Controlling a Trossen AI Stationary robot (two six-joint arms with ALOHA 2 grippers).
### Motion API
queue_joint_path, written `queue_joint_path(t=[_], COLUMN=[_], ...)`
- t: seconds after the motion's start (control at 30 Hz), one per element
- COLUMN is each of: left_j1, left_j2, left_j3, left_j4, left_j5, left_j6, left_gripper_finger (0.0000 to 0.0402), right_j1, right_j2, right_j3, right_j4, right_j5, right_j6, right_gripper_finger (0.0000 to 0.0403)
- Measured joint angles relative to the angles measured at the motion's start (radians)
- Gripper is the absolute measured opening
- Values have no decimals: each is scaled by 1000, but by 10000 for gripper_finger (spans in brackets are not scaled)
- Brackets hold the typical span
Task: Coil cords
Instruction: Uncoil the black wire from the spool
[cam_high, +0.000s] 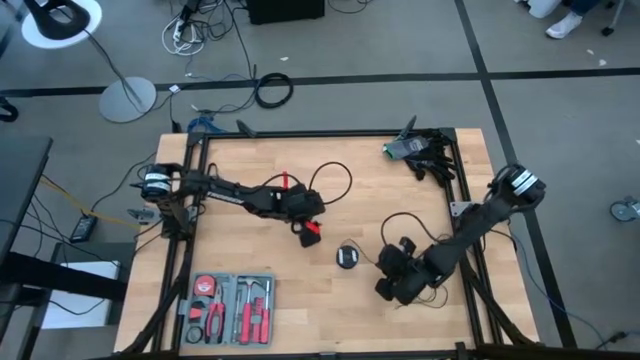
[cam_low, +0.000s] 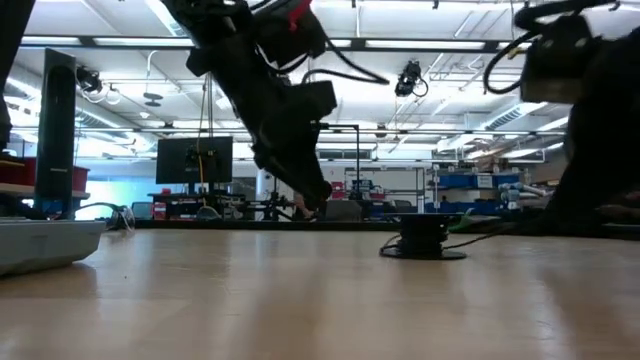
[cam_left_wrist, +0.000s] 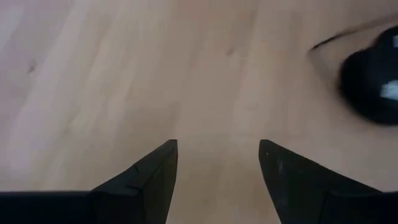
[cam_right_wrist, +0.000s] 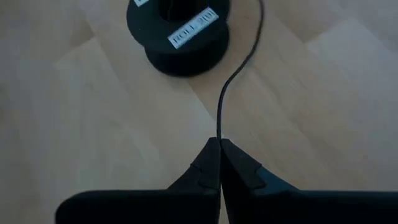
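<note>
Wooden tabletop framed in black rails, two dark arms working over a thin black wire.

Just right of centre in the high view, the puck (cam_high: 347, 256) is sitting flat on the table (cam_high: 300, 310), with the cords (cam_right_wrist: 231, 84) running from it toward the lower right, where the right gripper (cam_right_wrist: 219, 149) is lying low with its fingers clenched on the wire close behind the puck, probably to pull more of it out. The left gripper (cam_left_wrist: 217, 155), left of centre, is hovering above bare wood with its fingers parted and grasping nothing, the puck showing off to one side of its view; it seems to be on its way to the puck. A toolbox (cam_high: 228, 309) is resting at the lower left.
</note>
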Motion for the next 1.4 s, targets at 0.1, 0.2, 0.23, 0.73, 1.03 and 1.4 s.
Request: queue_joint_path(t=[0.1, 0.2, 0.23, 0.73, 1.03, 1.4], left_j1=[-36, -84, -99, -163, -165, -179], left_j2=[0, 0, 0, 175, 217, 226], left_j3=[0, 0, 0, 230, 248, 248], left_j4=[48, 75, 93, -1, 11, -28], left_j5=[13, 16, 14, -35, -5, -58], left_j6=[-17, -16, -16, -8, -12, -11], left_gripper_finger=[230, 230, 230, 230, 230, 230], right_j1=[-30, -62, -72, -190, -190, -191], right_j2=[51, 90, 100, 121, 121, 121], right_j3=[0, 0, 0, 1, 1, 1], right_j4=[57, 110, 129, 342, 347, 348], right_j5=[6, 32, 40, 43, 43, 43], right_j6=[-54, -85, -100, -332, -365, -365], right_gripper_finger=[12, 23, 27, 43, 43, 43])
